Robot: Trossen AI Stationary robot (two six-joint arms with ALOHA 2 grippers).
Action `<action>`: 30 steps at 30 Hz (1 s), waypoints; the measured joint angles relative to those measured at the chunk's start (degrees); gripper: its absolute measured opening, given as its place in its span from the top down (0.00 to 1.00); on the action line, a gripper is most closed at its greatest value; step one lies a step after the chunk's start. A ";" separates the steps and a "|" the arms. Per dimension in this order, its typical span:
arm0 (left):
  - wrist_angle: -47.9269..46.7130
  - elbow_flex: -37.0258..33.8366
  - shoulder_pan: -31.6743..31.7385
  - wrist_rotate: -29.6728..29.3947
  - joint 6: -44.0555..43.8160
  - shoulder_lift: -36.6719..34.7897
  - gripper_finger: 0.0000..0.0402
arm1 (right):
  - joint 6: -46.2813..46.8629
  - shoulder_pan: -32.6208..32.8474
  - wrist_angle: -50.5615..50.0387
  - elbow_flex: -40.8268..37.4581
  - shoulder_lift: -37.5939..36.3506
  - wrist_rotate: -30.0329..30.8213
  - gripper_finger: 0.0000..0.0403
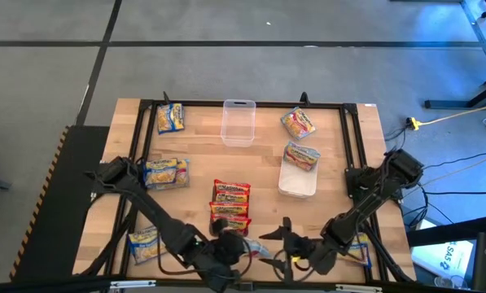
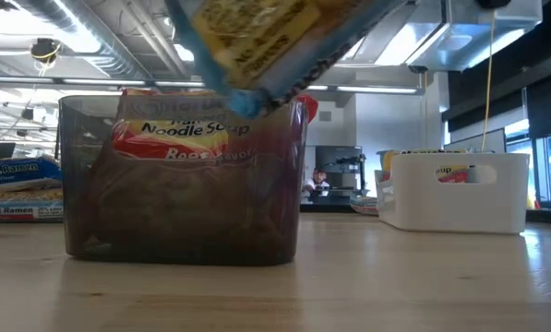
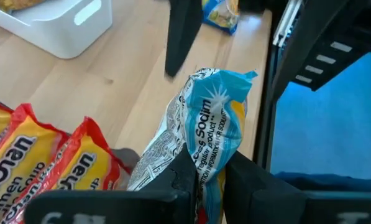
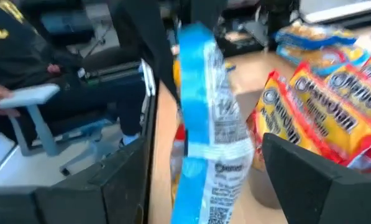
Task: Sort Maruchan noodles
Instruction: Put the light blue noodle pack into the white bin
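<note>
Left gripper (image 3: 207, 180) pinches flat blue plastic ramen packet (image 3: 213, 118) w/ fingers pressed on it; right gripper (image 1: 285, 244), fingers spread, just beside.

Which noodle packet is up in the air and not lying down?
The blue packet pinched by the left end effector, at the table's near edge. It stands on end above the wood, while the red packets stand in the dark bin and the other blue ones lie flat.
</note>
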 joint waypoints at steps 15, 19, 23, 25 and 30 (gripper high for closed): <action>2.64 0.02 0.05 -1.23 1.47 -0.04 0.90 | 1.12 -3.97 3.60 -0.06 5.91 -7.45 0.43; 2.92 0.00 0.07 -1.20 1.55 -0.04 0.87 | 0.57 -3.95 3.95 -0.06 5.91 -8.30 0.62; 2.89 0.01 0.34 -0.79 1.84 -0.08 0.76 | -0.33 -3.91 3.68 -0.06 5.91 -8.54 0.77; 3.01 0.02 0.32 -0.79 1.86 -0.11 0.70 | -1.26 -3.88 3.48 -0.06 5.91 -8.59 0.81; 1.24 0.02 0.82 1.96 2.19 -1.97 0.58 | -1.43 -3.47 0.38 -0.12 5.00 -8.71 0.82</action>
